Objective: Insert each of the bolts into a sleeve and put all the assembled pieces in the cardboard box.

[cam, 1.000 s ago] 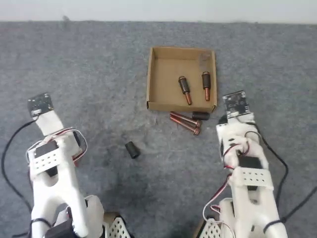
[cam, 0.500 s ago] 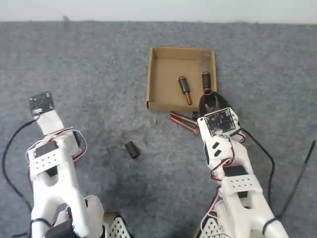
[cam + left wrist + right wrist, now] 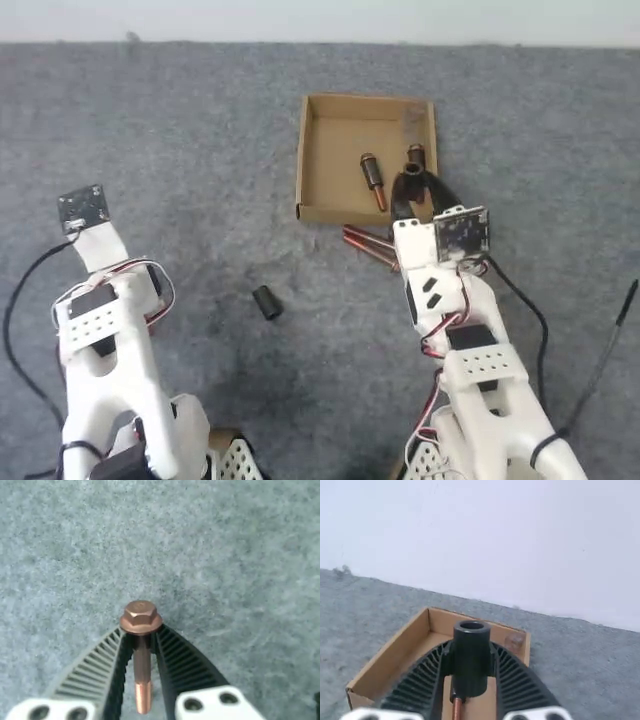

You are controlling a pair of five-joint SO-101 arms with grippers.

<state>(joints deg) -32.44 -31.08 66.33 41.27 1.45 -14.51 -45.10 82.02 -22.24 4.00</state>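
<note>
Noted mottled grey on the counter (image 3: 180, 150) and plain tan on the cardboard box (image 3: 318, 110). Found copper on the bolt (image 3: 142, 665) in the left pincer (image 3: 141, 630) and matt black on the sleeve (image 3: 470, 660) in the right pincer (image 3: 470, 647). Saw black ribbed faces on both pincers, white on the arms (image 3: 100, 350), black on the loose sleeve (image 3: 266, 302) and copper on the loose bolts (image 3: 365, 240).

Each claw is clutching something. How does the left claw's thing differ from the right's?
The left claw pinches a bare copper bolt; the right claw pinches a black sleeve. The bolt is slim with a hexagonal head; the sleeve is a thicker hollow tube. The bolt hangs over grey carpet, the sleeve over the cardboard box. Both are clamped tight.
</note>
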